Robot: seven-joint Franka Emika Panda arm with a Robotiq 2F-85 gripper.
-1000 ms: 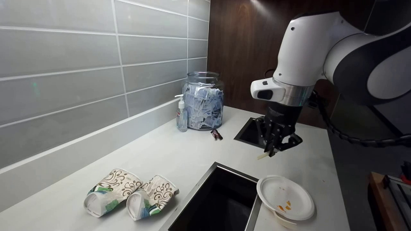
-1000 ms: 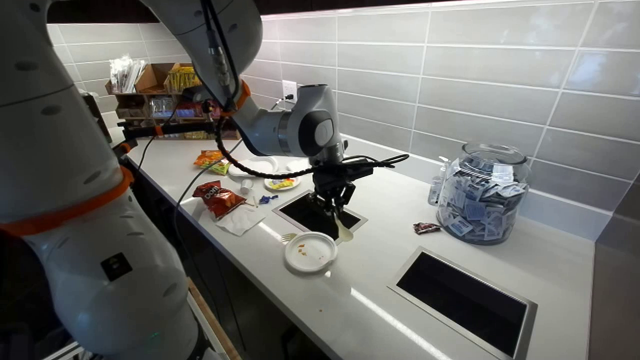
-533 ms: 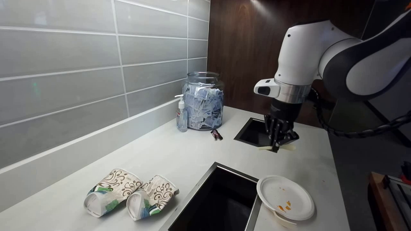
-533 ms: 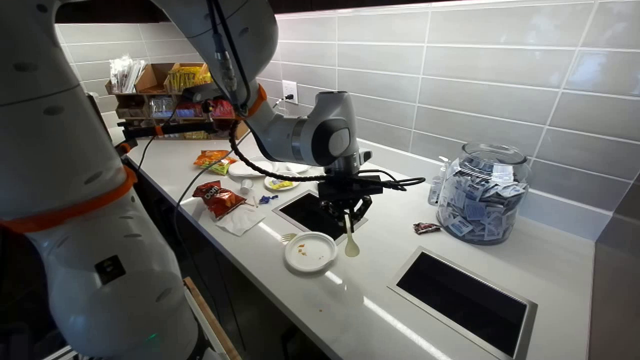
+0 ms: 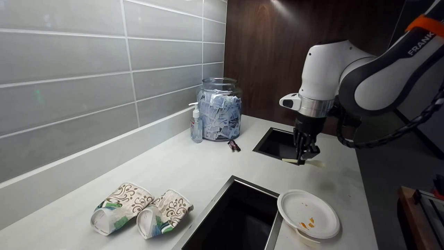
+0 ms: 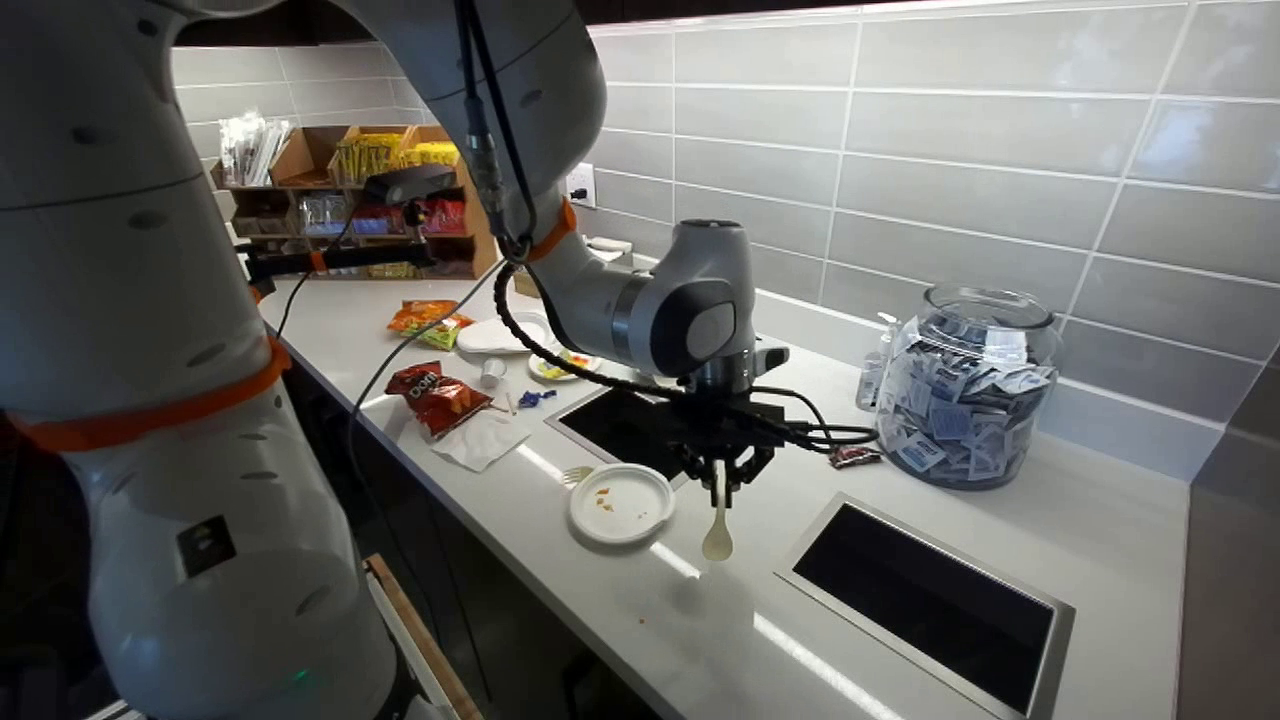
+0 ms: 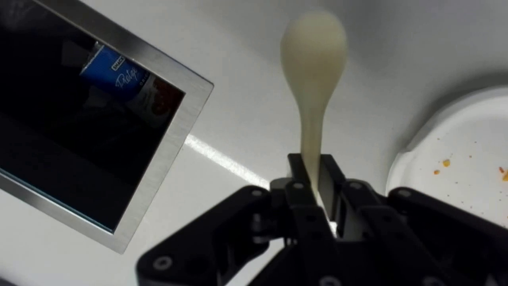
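The gripper [image 7: 311,161] pinches the spoon [image 7: 312,95] above the counter [image 7: 246,103], between the plate [image 7: 468,115] and a corner of the framed opening [image 7: 158,167]. Apparent step: holding the spoon aloft. The next move likely is letting go of the spoon.

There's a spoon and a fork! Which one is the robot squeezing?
The spoon: the gripper pinches it up above the counter. The fork isn't gripped; it lies down at the edge of the plate with orange crumbs.
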